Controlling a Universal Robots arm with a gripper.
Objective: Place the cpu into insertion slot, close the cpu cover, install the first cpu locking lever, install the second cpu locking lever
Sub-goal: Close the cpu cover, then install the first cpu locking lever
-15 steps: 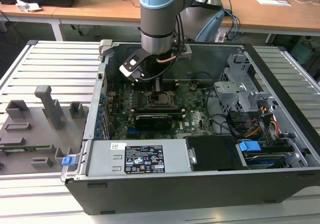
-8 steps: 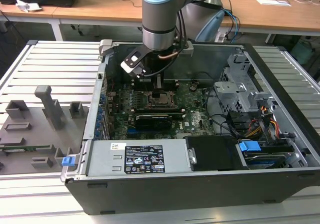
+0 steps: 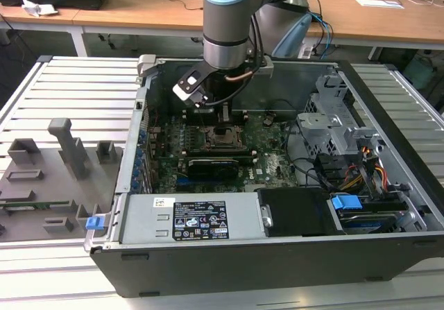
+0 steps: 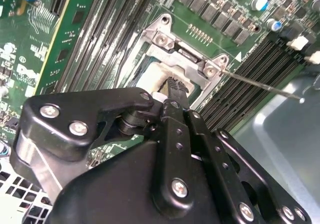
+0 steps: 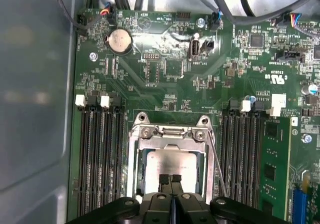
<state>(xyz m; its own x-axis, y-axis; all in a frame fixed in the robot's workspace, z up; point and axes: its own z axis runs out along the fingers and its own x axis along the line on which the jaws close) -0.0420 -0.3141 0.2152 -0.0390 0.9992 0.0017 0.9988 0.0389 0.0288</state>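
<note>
Since the claw [image 5: 170,180] has its black tips pressed together, pinching nothing, and seemingly touching the cpu [image 5: 172,161], any sideways drag could scuff that smooth silvery lid or skew it over the insertion slot [image 5: 142,174] pins, mid-motherboard [image 5: 165,73]. A stamped-steel cpu cover [image 5: 172,140] frames it. Beyond, the thin springy wire lever [image 4: 260,85] looks unlatched and could snag.
</note>
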